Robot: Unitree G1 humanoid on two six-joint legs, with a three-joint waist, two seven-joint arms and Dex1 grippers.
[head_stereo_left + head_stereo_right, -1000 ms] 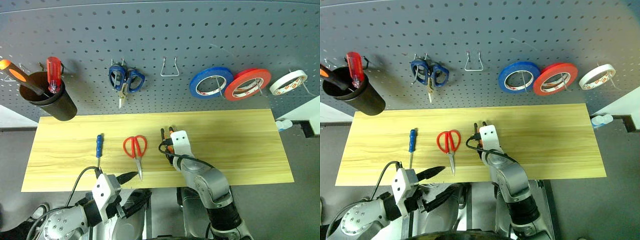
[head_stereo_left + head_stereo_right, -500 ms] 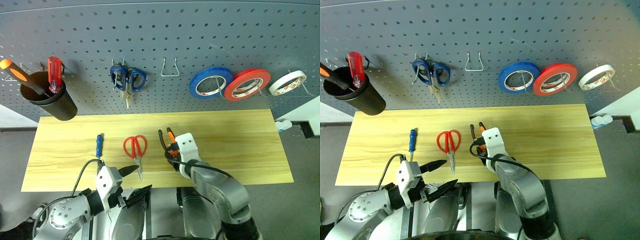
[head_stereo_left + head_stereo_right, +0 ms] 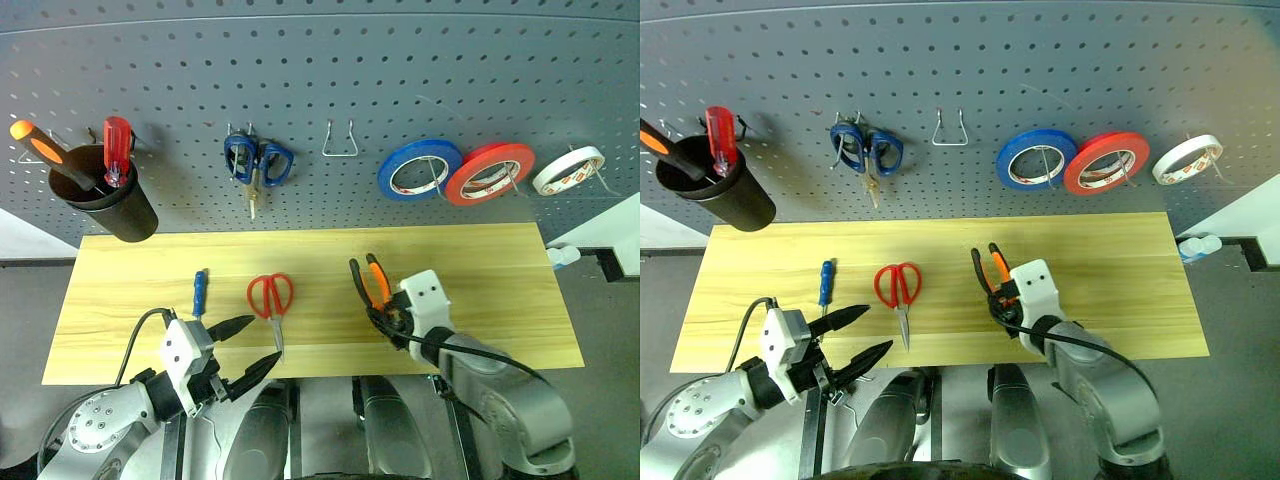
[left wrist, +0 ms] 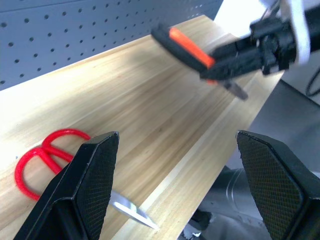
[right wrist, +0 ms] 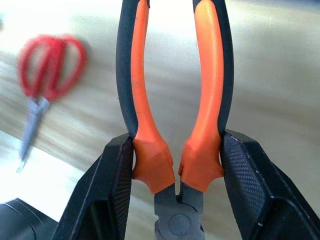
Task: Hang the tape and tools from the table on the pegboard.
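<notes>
The right gripper (image 3: 385, 312) now carries the pliers (image 3: 367, 281) clear of the table (image 3: 480, 260), its two fingers clamped against the outside of the orange-and-black handles near the pivot, as the right wrist view makes plain. A second ago this gripper sat lower and more to the left, close over the wood at the centre of the frame; it has since swung toward the right and lifted, and the handles now point up toward the pegboard (image 3: 330, 60). That suggests the pick-up of the pliers is done and the carry to a hook has begun; the empty wire hook (image 3: 340, 138) in the upper middle of the frame looks like the likely target. The left gripper (image 3: 245, 345) hovers at the lower left edge of the table, jaws spread wide and holding nothing, and has drifted only slightly. The red-handled scissors (image 3: 271, 300) and the small blue screwdriver (image 3: 199, 292) lie untouched on the wood, left of centre, so two tools remain. The white tape (image 3: 568, 170) already hangs at the upper right of the board, beside the red roll (image 3: 491, 171) and the blue roll (image 3: 420, 167).
</notes>
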